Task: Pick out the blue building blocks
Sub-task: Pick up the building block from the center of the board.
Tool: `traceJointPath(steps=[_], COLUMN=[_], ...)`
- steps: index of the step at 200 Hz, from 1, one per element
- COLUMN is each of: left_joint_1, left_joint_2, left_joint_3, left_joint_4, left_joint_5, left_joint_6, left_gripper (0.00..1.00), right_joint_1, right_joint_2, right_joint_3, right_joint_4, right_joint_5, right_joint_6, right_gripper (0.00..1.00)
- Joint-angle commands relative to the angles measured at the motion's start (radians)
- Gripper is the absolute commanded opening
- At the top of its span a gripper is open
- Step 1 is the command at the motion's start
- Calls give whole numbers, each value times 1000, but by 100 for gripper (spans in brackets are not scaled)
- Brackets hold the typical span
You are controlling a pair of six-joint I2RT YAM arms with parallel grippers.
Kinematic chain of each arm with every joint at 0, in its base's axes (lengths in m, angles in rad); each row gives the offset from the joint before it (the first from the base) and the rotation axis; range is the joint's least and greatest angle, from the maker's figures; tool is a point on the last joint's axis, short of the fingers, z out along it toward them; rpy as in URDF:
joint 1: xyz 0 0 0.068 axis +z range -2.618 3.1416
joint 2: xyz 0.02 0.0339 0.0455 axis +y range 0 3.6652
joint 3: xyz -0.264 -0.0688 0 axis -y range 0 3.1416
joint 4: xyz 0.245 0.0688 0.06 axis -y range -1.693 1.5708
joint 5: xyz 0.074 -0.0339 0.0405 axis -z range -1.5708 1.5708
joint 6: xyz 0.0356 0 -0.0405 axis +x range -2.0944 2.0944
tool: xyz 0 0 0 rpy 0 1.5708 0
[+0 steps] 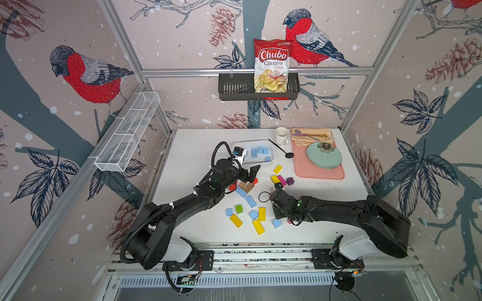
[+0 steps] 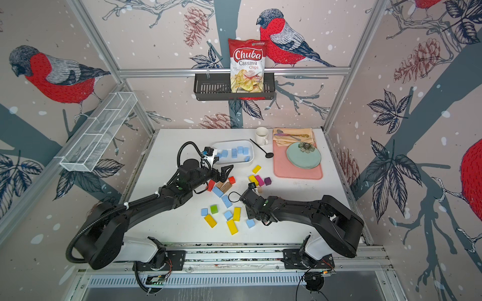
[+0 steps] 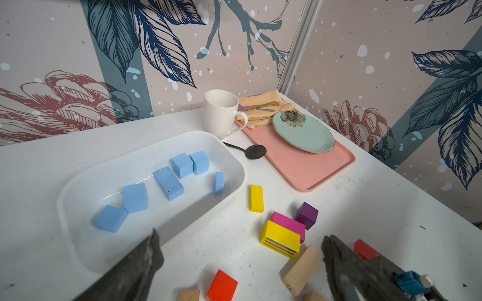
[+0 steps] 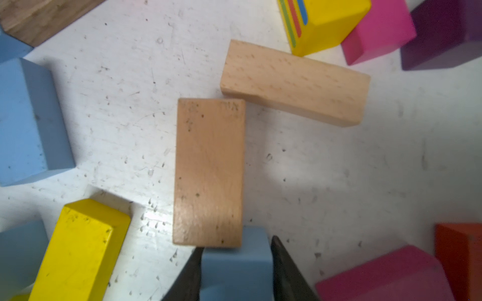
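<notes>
**Concealed or cut off, left to right.** In both top views the left arm's wrist covers one end of the white tray [image 1: 257, 143]. Only some of the blue building blocks [image 3: 168, 183] inside it show there, while the left wrist view shows six. The right arm's wrist hides the fingertips of the right hand [image 4: 236, 245] from above. It also hides the tan wooden blocks [image 4: 208, 172] beneath it. In the right wrist view the blue block [image 4: 234, 271] is cut off by the frame edge, as are most blocks at the margins.

**Hands.** The left hand [image 3: 240, 235] stands wide open and empty above the surface [image 1: 187, 156]. The tray lies just beyond it, and a red block [image 3: 223, 285] lies on the surface near its fingers. Between the two hands, loose blue blocks [image 1: 250, 201] lie scattered among yellow blocks [image 1: 262, 213] and a green block [image 1: 239, 209].

The right hand is closed on the blue block, with a dark finger [image 4: 284, 268] against each side. Whether the block is clear of the surface cannot be told. One tan wooden block lies straight ahead of this hand, its near end meeting the blue block. A second touches the first at a corner. Further ahead lie a striped yellow block [image 4: 320, 23], a pink block [image 4: 378, 31] and a purple block [image 4: 443, 34].

**Lettering.** The bag [image 1: 272, 65] stands in a black wall basket [image 1: 229, 90], well beyond both hands. It reads "Chuba Cassava Chips"; its smaller print is too small to read.
</notes>
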Motion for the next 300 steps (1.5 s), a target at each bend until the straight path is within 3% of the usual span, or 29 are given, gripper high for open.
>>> traceJointPath(steps=[1,23,64,119,150,208,300], left_joint_1=[1,1,1,1,1,1,1], left_joint_2=[-1,-5,-15,-40,-53,-83,-124], left_joint_3=[0,-8,-17,-37,-45,-57,-103], left_joint_4=[64,79,94,111,111,84,93], left_joint_5=[-5,-18,-46,-72,-70,-55,-81], left_joint_6=[7,4,1,-1,2,13,23], left_gripper=[99,99,99,99,99,99,99], right_joint_1=[-9,-20,-59,-190,-283,-407,-436], right_joint_2=[-1,-16,-107,-311,-351,-215,146], right_joint_3=[4,-2,-26,-63,-46,93,416], right_joint_4=[6,18,47,103,153,207,210], right_joint_5=[3,-7,-21,-55,-99,-171,-236], right_joint_6=[-27,-30,-43,-84,-125,-178,-234], right_gripper=[31,22,13,10,10,10,13])
